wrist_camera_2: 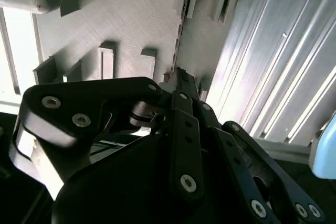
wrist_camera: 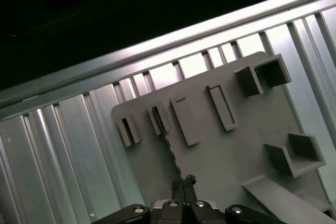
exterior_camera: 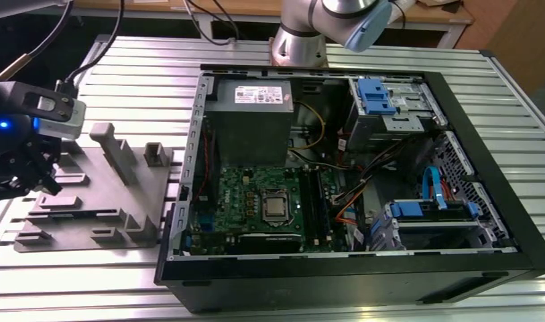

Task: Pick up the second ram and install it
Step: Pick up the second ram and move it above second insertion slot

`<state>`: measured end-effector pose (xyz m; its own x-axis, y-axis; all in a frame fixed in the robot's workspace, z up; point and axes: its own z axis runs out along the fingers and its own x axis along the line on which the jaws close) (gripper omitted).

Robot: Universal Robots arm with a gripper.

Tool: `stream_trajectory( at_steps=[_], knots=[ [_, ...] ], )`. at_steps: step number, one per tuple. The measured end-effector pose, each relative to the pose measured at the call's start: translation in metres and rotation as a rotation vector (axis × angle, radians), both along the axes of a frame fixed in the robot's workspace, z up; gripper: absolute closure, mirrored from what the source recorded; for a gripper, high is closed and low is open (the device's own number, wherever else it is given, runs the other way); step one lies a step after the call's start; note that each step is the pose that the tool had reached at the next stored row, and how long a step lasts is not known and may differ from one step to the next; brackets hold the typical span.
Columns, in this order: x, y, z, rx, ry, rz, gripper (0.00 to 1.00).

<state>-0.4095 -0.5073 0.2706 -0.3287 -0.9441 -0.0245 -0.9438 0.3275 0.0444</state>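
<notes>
The gripper (wrist_camera: 185, 201) hangs over the grey fixture plate (exterior_camera: 93, 196), its fingers drawn together, empty, above the thin top edge of the second ram (wrist_camera: 174, 157). The stick runs edge-on from beneath the fingertips toward a slotted block on the plate. It has not lifted clear of the plate. The open computer case (exterior_camera: 344, 270) stands just beside the plate, and the motherboard (exterior_camera: 250, 191) inside it is well apart from the gripper. Grasping, carrying and seating the stick remain.
</notes>
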Motion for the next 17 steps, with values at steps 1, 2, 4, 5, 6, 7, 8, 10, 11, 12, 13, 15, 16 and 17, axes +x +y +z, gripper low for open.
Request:
stream_trajectory(
  at_steps=[1, 2, 4, 5, 6, 7, 8, 10, 11, 12, 13, 15, 16, 17],
  knots=[
    [0.0, 0.0, -0.0004, 0.0, 0.0, 0.02, 0.93],
    [0.0, 0.0, -0.0008, 0.0, 0.0, 0.038, 0.93],
    [0.0, 0.0, -0.0017, 0.0, 0.0, 0.074, 0.93],
    [0.0, 0.0, -0.0021, 0.0, 0.0, 0.092, 0.93],
    [0.0, 0.0, -0.0025, 0.0, 0.0, 0.11, 0.93],
    [0.0, 0.0, -0.003, 0.0, 0.0, 0.129, 0.93],
    [0.0, 0.0, -0.0036, 0.0, -0.0001, 0.147, 0.93],
    [0.0, 0.0, -0.0046, 0.0, 0.0, 0.183, 0.93],
    [0.0, 0.0, -0.005, 0.0, 0.0, 0.201, 0.93],
    [0.0, 0.0, -0.0054, 0.0, 0.0, 0.217, 0.93],
    [0.0, 0.0, -0.0057, 0.0, 0.0, 0.231, 0.93],
    [0.0, 0.0, -0.0066, 0.0001, -0.0005, 0.256, 0.93],
    [0.0, 0.0, -0.007, 0.0001, -0.0005, 0.269, 0.93],
    [0.0, -0.0001, -0.007, 0.0001, -0.0004, 0.276, 0.93]
  ],
)
